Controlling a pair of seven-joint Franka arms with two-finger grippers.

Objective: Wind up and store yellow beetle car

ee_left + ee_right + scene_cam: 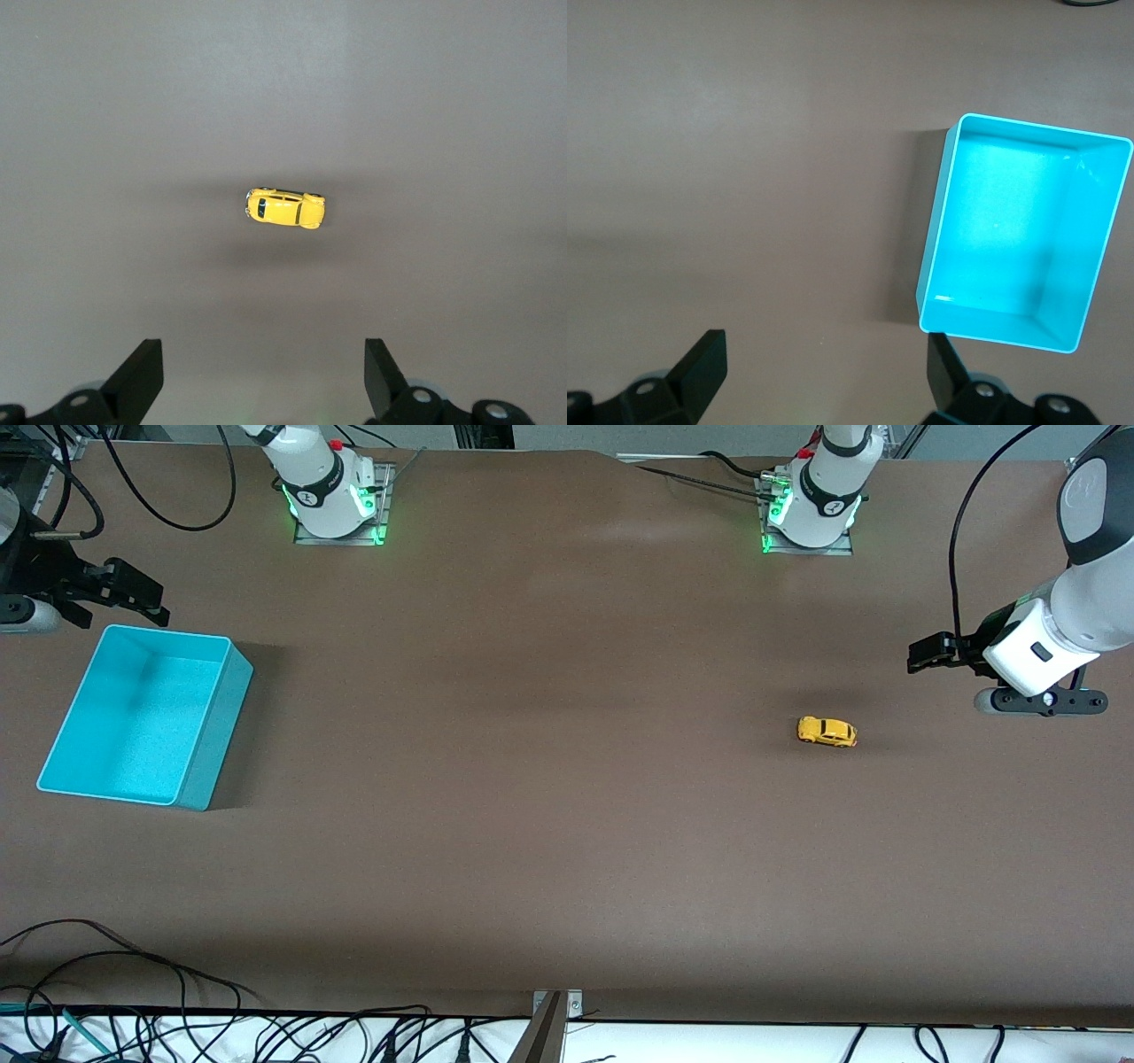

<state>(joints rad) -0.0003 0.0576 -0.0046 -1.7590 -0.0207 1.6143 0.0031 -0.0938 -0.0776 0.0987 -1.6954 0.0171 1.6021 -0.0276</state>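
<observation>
The yellow beetle car (827,732) stands on its wheels on the brown table toward the left arm's end. It also shows in the left wrist view (284,207), well clear of the fingers. My left gripper (927,655) is open and empty, up in the air over the table between the car and the table's end; in the left wrist view (263,354) its jaws stand wide apart. The empty turquoise bin (217,726) sits at the right arm's end and shows in the right wrist view (1045,126). My right gripper (140,595) is open and empty, over the table just off the bin's rim (826,345).
The two arm bases (335,491) (811,500) stand along the table's edge farthest from the front camera. Loose cables (133,992) and a metal bracket (556,1010) lie at the edge nearest the front camera. Bare brown tabletop lies between the car and the bin.
</observation>
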